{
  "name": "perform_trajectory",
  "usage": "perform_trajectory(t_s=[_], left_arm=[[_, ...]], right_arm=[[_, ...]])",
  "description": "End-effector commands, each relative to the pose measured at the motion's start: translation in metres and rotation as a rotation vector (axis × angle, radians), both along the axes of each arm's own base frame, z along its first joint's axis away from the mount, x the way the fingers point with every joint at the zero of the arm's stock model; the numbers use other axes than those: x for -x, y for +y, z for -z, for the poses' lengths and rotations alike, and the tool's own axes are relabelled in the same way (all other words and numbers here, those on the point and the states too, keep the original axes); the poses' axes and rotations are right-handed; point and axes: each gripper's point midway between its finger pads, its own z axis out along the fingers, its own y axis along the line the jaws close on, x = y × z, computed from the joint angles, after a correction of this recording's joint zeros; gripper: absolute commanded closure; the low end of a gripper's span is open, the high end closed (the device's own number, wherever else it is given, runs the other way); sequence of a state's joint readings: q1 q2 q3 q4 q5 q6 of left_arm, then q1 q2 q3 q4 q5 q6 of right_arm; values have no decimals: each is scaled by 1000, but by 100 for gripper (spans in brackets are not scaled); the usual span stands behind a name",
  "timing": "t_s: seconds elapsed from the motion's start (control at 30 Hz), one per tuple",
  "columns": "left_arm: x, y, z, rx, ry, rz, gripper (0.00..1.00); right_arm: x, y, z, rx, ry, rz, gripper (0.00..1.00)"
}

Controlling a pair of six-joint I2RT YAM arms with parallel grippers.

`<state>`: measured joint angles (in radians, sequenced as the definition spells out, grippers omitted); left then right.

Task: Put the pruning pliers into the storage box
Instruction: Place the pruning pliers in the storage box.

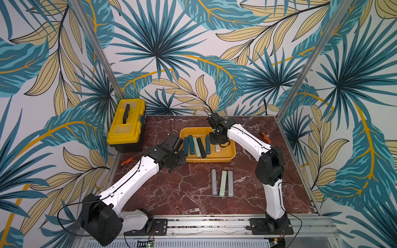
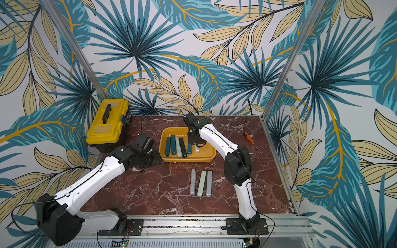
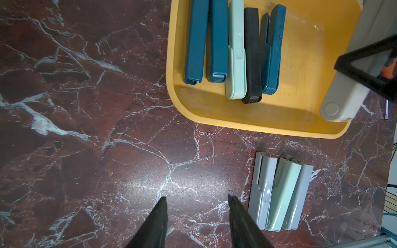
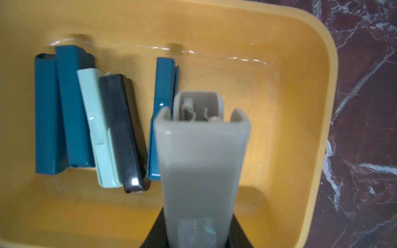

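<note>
Right wrist view: right gripper (image 4: 195,234) clamped on beige pliers (image 4: 202,158) over box (image 4: 326,107); five pliers (image 4: 96,128) lie inside. Left gripper (image 3: 196,204): fingers apart, empty, near three pliers (image 3: 283,191) on table (image 3: 107,128).

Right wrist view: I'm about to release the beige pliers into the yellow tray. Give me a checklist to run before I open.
1. Right gripper shut on the beige pliers: ok.
2. Beige pliers inside the storage box rim: ok.
3. Bare box floor beside the nearest teal pliers for landing: ok.
4. Beige pliers touching the box floor: cannot tell.
5. Left gripper open, empty, outside the box: ok.
6. All pliers stowed: not ok; three pliers lie on the table.
</note>
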<state>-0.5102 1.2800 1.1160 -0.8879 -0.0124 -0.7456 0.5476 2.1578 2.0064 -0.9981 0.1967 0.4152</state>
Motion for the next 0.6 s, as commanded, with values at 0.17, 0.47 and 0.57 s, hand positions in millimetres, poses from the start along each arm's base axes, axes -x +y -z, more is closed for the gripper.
perform_trajectory(t_s=[0.17, 0.47, 0.57], left_arm=[[4, 15, -3, -39, -1, -32, 52], [7, 20, 2, -47, 22, -47, 52], [8, 20, 2, -49, 26, -50, 52]], right_arm=[[-23, 6, 25, -35, 4, -7, 80], [-31, 20, 68, -47, 65, -24, 80], [-33, 19, 79, -38, 72, -21, 80]])
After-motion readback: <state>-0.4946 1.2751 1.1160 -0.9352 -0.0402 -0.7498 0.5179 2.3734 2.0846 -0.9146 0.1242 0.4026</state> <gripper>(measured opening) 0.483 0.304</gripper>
